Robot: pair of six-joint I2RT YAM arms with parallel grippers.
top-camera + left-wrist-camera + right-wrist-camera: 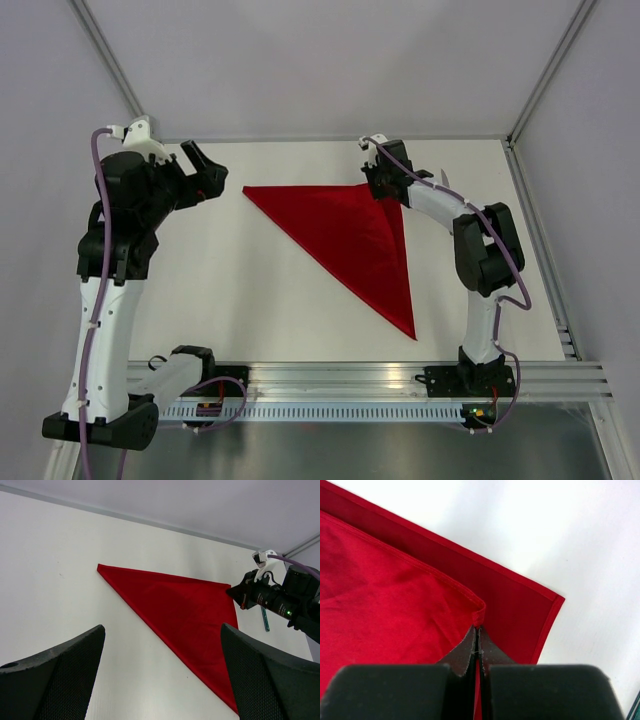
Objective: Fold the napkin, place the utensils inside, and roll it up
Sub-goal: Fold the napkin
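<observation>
Right now your right gripper (477, 640) is pinching the napkin (350, 235). Its dark pads are pressed together on the stitched, hemmed corner of the upper layer, which sits a little inside the lower layer's corner. The thin, plain red cloth lies flat as a two-layer triangle on the smooth white table (250, 290), right of the middle, its long edge running diagonally. Your left gripper (205, 172) hangs left of the cloth, apart from it, with its black mesh-textured fingers (60, 680) spread wide.
</observation>
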